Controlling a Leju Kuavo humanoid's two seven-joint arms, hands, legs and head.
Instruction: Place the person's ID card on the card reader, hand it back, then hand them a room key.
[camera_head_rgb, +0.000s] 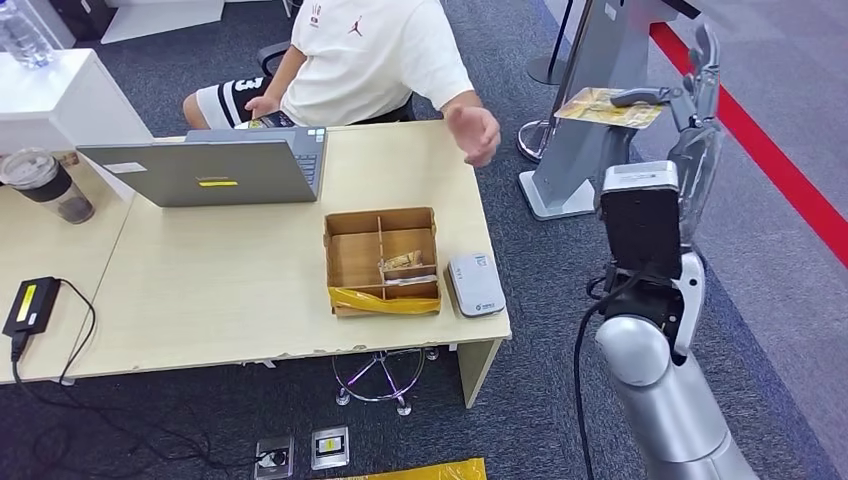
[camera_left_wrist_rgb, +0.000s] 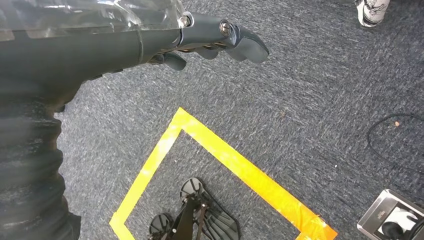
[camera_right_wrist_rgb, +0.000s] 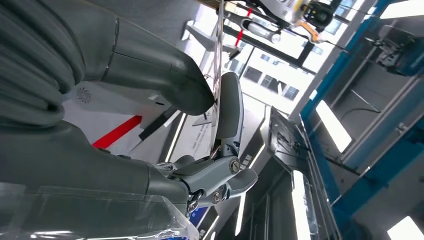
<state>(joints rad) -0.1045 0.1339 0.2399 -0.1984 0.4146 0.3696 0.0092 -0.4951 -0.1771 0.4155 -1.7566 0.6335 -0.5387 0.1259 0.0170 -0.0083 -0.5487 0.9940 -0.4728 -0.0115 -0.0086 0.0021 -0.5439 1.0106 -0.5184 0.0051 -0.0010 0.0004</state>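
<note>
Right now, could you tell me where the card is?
In the head view, the card is pinched in the raised right hand, off the table's right, beyond the person's hand.

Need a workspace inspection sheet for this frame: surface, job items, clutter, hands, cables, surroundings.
Surface: wooden desk, chipped front edge.
Job's things: card held up by right hand; white card reader at the desk's right edge; partitioned cardboard box beside it, small items inside.
Clutter: laptop, lidded cup, black power brick.
Hands: right hand pinches the card; left hand hangs over the carpet, holding nothing.
Cables: brick's cord over the desk edge.
Surroundings: seated person's hand reaching out; yellow floor tape.
</note>
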